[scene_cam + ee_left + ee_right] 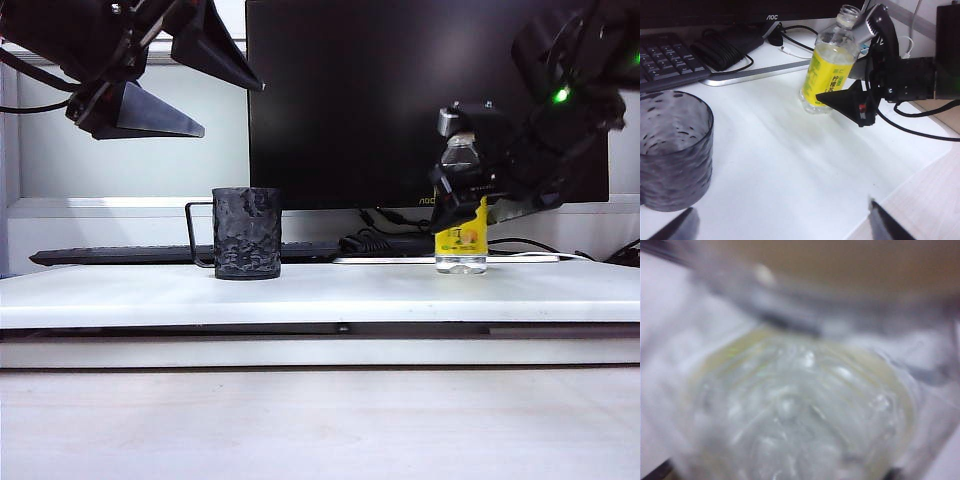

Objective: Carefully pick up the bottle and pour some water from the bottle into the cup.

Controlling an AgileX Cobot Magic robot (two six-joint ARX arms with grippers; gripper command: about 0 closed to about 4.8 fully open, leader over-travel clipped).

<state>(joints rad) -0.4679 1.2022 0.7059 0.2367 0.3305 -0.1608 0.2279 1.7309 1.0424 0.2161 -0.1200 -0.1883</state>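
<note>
While the bottle stands untouched on the desk, we set out how we would take hold of it well.

Bottle: the small clear plastic bottle with a bright yellow label and an open, capless neck (461,236) stands upright on the white desk top (330,290), in front of the black monitor (400,90), well apart from the cup.

Cup: the dark grey, bumpy-walled cylindrical cup with a thin wire handle (246,233) stands upright to the left in the exterior view; we see nothing in it.

Water: the clear liquid (832,42) is hard to read; we cannot tell the level.

Right gripper: the right gripper (846,75) is at the bottle, jaws spread wide, one black finger (847,102) beside the label; the right wrist view is filled with blurred clear plastic, so the bottle sits close before the palm. We see no clamp yet.

Left gripper: the left gripper (200,80) hangs high above and left of the cup, jaws wide apart, holding nothing.

Step in hand: closing on the bottle, in our judgement.

How to do it well: we would centre the label between the fingers, close slowly, and squeeze lightly, since thin plastic may buckle and push water out of the open neck.

Risk: a finger nudging the bottle could tip it.
</note>
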